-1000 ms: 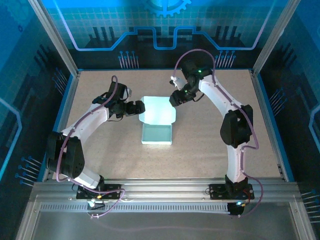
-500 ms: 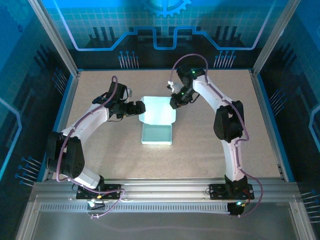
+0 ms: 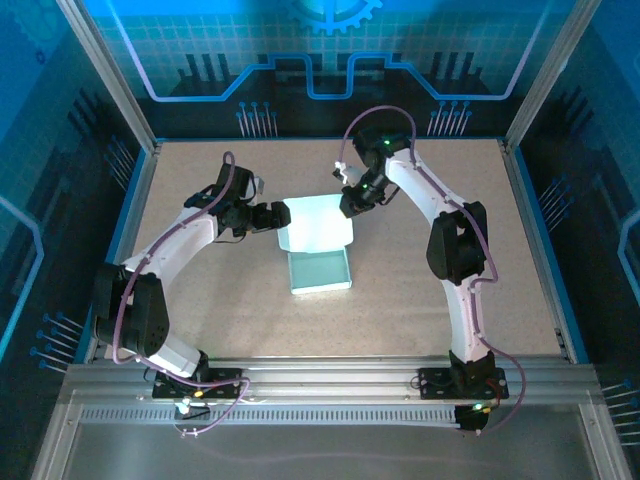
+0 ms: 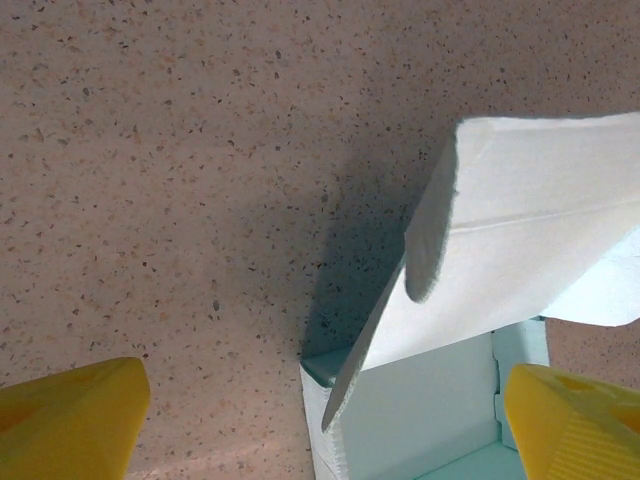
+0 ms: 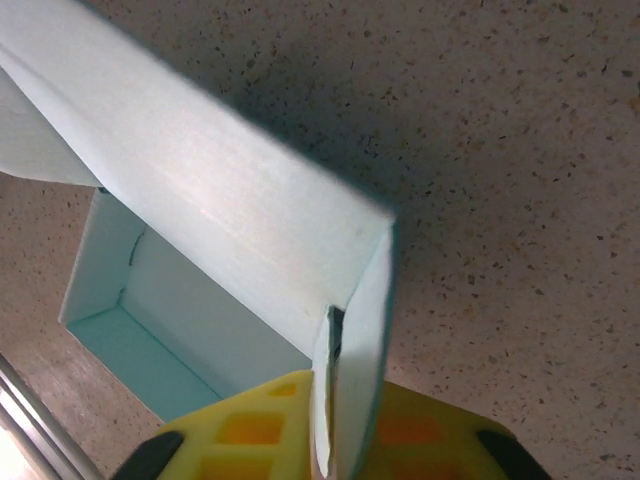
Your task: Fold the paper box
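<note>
Position: paper box [image 3: 318,246] sits at the centre of the table [image 3: 440,290]. Its long axis runs 12 to 6 o'clock in the top view. The open tray [image 3: 322,276] is at the 6 end. The lid panel [image 3: 318,222] is raised at the 12 end and tilted, not flat.

Right claw [image 3: 349,206] is at the lid's 3 o'clock edge, pressed together on the side flap [image 5: 360,330]. In the right wrist view the card edge runs down between the yellow fingers [image 5: 240,435].

Left claw [image 3: 277,215] is spread wide at the lid's 9 o'clock edge, just beside it. I cannot tell whether they touch. In the left wrist view the lid's near corner hangs ahead of the gap.

Judgement: the coming move is to swing the lid toward 6, over the tray. The right arm has the hold for that. The 9 o'clock flap is loose, and the left claw is the nearer one to guide it.
</note>
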Robot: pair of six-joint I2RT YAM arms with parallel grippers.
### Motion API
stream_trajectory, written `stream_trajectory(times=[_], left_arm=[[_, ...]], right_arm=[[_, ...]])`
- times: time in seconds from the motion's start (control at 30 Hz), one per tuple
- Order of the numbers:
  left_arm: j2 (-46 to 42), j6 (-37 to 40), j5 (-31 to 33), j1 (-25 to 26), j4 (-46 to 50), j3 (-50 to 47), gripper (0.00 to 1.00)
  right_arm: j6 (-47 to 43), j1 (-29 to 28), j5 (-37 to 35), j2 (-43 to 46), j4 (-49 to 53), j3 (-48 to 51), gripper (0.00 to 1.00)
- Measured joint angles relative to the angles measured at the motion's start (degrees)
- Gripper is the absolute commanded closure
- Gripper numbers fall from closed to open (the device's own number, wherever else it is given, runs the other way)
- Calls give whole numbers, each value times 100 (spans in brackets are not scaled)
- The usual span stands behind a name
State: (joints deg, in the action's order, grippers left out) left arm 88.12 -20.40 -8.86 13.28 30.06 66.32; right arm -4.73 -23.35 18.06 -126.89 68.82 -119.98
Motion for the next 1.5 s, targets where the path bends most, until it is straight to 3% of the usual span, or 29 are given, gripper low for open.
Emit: stream_trajectory(times=[0.2,0.37,0.57,0.9,1.17,1.5], left_arm=[[0,2,-2,0,0,0,7],[0,4,-2,0,0,0,7],[0,11,-2,0,2,0,7],[2,109,-76,-9,-190,2,1],[304,297,-219,-11,-297,457,13],[774,682,-501,-4,-291,907,42]], right_arm=[[-22,0,4,-61,22,-46,86],[-35,0,7,-103,22,-46,79],[-98,0,44,-107,20,-48,100],[-83,-85,-238,280,-422,485,100],[-11,-251,-857,1521,-1563,1744,100],[66,-369,-1303,2057,-2581,2616,100]])
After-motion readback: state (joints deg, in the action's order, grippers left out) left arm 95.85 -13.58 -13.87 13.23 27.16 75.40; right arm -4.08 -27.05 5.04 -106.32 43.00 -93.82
